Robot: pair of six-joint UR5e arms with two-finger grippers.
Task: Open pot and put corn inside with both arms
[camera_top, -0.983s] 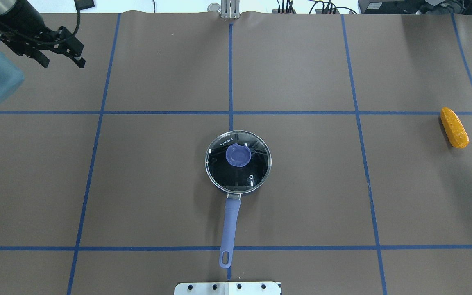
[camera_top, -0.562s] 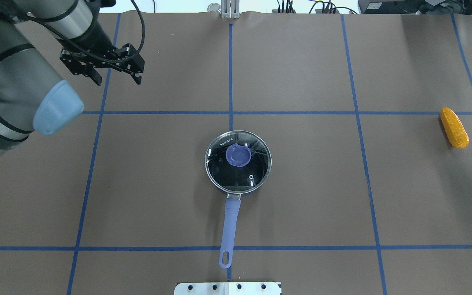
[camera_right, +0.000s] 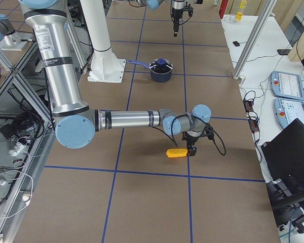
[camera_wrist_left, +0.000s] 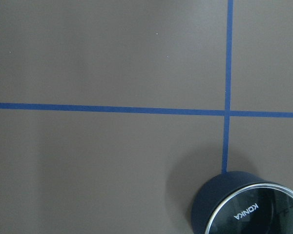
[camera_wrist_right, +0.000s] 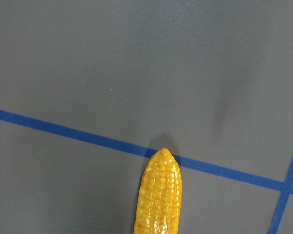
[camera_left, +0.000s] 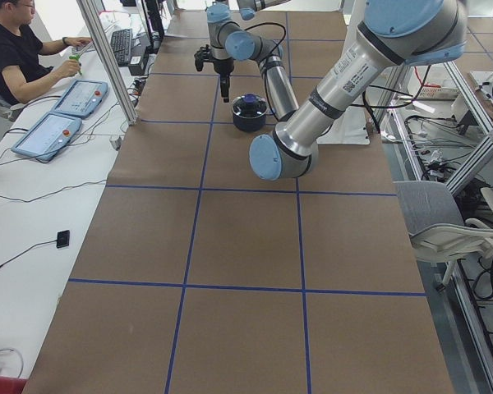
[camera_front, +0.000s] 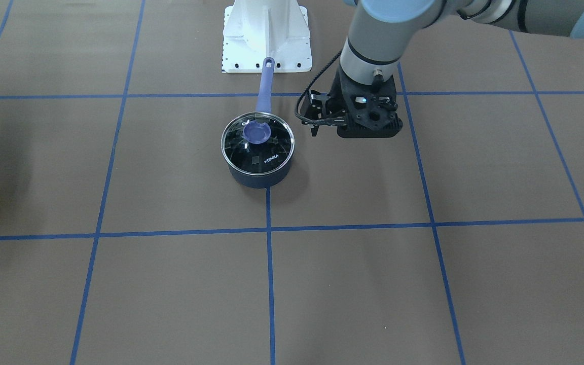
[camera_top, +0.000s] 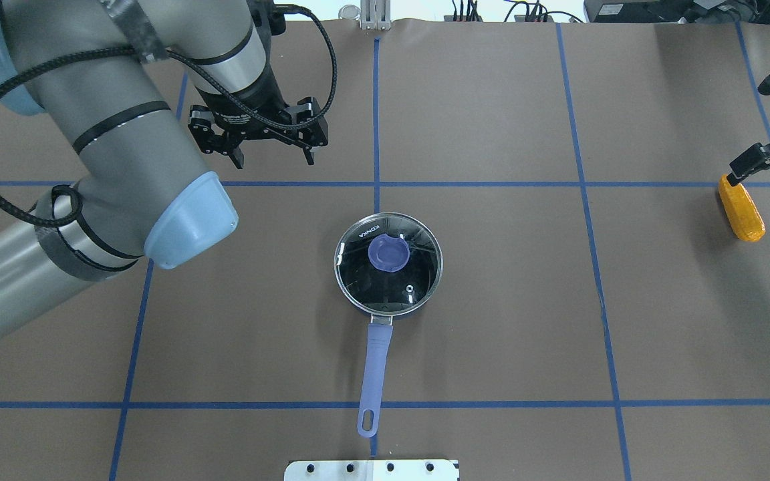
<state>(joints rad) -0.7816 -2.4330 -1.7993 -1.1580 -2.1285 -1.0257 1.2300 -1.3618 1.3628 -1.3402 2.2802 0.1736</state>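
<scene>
The dark navy pot (camera_top: 358, 304) stands mid-table, its lavender handle (camera_top: 375, 371) pointing at the robot. The glass lid (camera_top: 418, 267) with a purple knob (camera_top: 388, 254) is on it. The pot also shows in the front view (camera_front: 259, 177) and in the left wrist view (camera_wrist_left: 210, 204). My left gripper (camera_top: 273, 160) is open and empty, beyond and left of the pot. The orange-yellow corn (camera_top: 744, 212) lies far right, and shows in the right wrist view (camera_wrist_right: 158, 195). My right gripper (camera_top: 748, 132) is open, one fingertip (camera_top: 736, 175) by the corn's far tip.
Blue tape lines (camera_top: 376, 100) grid the brown table. The white robot base (camera_front: 266, 35) stands close to the pot's handle end. A person (camera_left: 16, 57) sits at a side table with pendants beyond the table's far edge.
My left arm has swung in from the far left corner toward the table's middle. My right gripper has come in from the right edge to the corn. The pot and corn have not moved.
</scene>
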